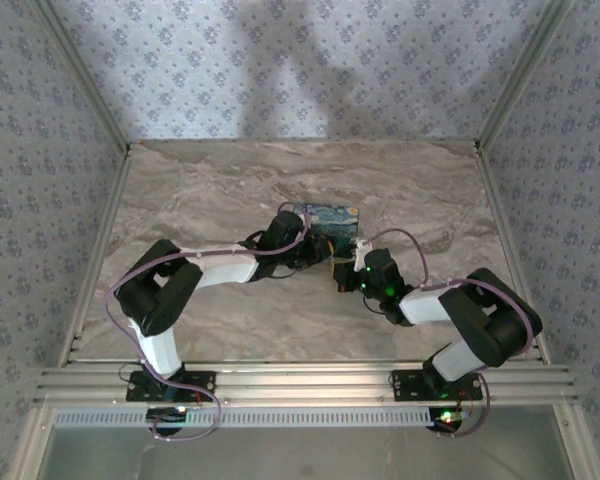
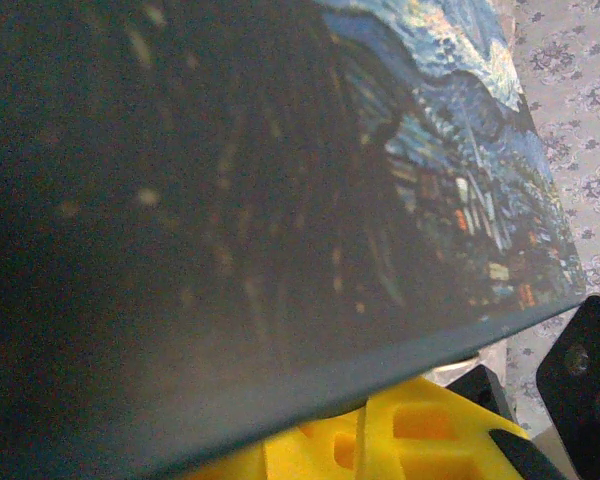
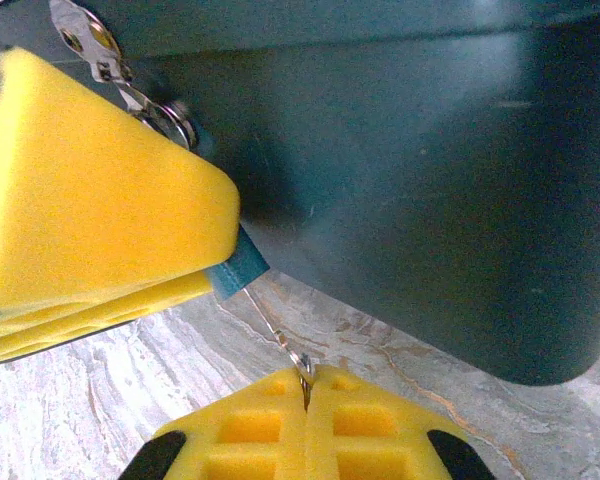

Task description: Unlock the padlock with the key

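The padlock [image 3: 170, 120], small and metallic at a corner of the painted box [image 3: 430, 180], touches the left gripper [image 3: 208, 274], whose jaws pinch its teal body [image 3: 238, 268]. The right gripper [image 3: 306, 388], jaws closed on the thin metal key [image 3: 300, 362], should turn it gently in the padlock.

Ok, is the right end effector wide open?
No, the right end effector is closed, its yellow fingers pinching the thin metal key.
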Controlling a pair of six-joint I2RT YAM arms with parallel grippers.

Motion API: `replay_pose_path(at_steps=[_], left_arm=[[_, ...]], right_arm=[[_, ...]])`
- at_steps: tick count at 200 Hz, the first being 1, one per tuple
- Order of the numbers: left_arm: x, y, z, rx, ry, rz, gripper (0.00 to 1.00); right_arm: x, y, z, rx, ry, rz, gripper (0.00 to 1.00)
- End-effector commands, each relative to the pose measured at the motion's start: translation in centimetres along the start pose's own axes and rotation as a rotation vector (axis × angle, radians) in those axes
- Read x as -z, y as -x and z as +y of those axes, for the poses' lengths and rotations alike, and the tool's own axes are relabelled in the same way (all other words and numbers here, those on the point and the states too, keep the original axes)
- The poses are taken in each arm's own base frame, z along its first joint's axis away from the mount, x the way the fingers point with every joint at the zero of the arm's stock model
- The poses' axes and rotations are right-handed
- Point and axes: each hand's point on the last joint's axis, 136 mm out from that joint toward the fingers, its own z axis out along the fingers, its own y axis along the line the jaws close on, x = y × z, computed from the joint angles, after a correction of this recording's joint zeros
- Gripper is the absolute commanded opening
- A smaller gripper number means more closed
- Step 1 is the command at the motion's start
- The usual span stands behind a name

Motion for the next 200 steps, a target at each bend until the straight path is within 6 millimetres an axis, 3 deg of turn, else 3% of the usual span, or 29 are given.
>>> replay_pose_path(at_steps=[1,97,147,200], left_arm=[[-1.0,-4.1,1.0,-0.004,0.036,0.142,0.15],[-0.8,-3.8,0.6,-0.003,0.021,0.132,0.15],[-0.3,-2.8,0.2,0.018,0.004,0.094,0.15],[0.0,-2.0,0.3,0.036,0.007,0.064,0.15]], right_arm=[[1.0,7.3,4.1,0.048,0.128,-0.224,0.00],[1.1,6.7,3.6,0.044,0.115,-0.196,0.00],[1.2,3.7,1.5,0.023,0.049,-0.134,0.00],[1.3,1.9,1.0,0.007,0.028,-0.099,0.00]])
